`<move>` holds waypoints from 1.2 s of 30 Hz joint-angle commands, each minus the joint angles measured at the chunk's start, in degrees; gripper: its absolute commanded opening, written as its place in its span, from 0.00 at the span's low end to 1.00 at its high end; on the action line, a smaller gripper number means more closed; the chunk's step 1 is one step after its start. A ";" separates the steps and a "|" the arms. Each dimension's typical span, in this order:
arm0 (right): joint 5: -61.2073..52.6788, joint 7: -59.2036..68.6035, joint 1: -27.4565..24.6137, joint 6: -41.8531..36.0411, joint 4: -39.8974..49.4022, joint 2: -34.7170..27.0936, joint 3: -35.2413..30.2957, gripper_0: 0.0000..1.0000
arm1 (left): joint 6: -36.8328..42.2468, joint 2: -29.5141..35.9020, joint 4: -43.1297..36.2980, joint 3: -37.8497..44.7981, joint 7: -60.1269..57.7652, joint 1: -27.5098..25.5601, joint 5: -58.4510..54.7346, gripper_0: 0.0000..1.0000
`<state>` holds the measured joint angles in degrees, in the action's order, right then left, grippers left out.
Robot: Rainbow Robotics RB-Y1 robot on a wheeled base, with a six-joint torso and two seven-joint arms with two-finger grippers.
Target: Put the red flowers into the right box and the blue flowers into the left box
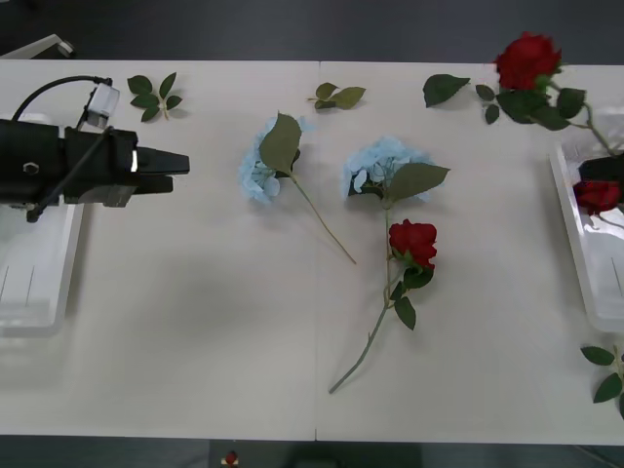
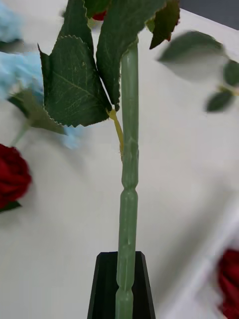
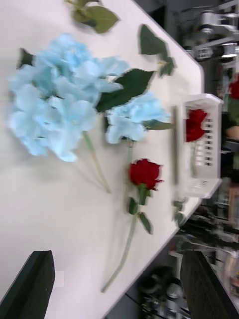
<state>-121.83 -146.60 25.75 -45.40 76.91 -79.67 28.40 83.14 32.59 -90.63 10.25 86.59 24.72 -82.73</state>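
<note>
While our left gripper (image 1: 180, 162) hovers above the table (image 1: 195, 322) just past the left box (image 1: 39, 283), fingers pointing toward the middle, two blue flowers and one red rose lie loose in the centre. Blue flower nr the left (image 1: 261, 166) has its head toward the far edge w/ the stem running diagonally toward us and to the right. Second blue flower (image 1: 380, 164) sits beside it, leaf on top, stem dropping roughly straight toward us. Centre rose (image 1: 413, 241) lies just below that bloom, long axis slanting down-left, stem tip nearest us.

Left wrist view shows our left fingers (image 3: 30, 286) spread wide at both corners, nothing between them, blue heads ahead.

Right wrist view: our right gripper (image 2: 122, 294) is clamped on a green stem (image 2: 128, 199), black fingers closed against it, stem running straight away from the fingers w/ serrated leaves higher up. In the front view that held rose (image 1: 526, 58) is at the far right, bloom toward the far edge, stem angling down-right over the right box (image 1: 575, 224). Another rose (image 1: 597, 195) already lies inside that box.

Loose leaf sprigs (image 1: 154, 96) rest nr the far edge.
</note>
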 commanded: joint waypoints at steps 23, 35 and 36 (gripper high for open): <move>12.06 -0.27 0.44 4.18 -34.19 7.33 -2.38 0.00 | -8.70 -19.06 -7.01 -18.42 -37.81 8.86 56.10 1.00; 18.12 -1.14 0.62 2.78 -34.46 8.21 -3.00 0.99 | -14.41 -17.04 -7.19 -29.93 -47.13 8.94 60.23 1.00; 17.86 -1.32 0.62 1.63 -34.28 8.21 -3.88 1.00 | -14.68 -16.95 -7.19 -30.81 -48.10 8.94 61.20 1.00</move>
<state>-103.89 -146.67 25.73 -42.20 42.62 -70.83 26.78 69.29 14.13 -95.49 -18.65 40.46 32.11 -23.16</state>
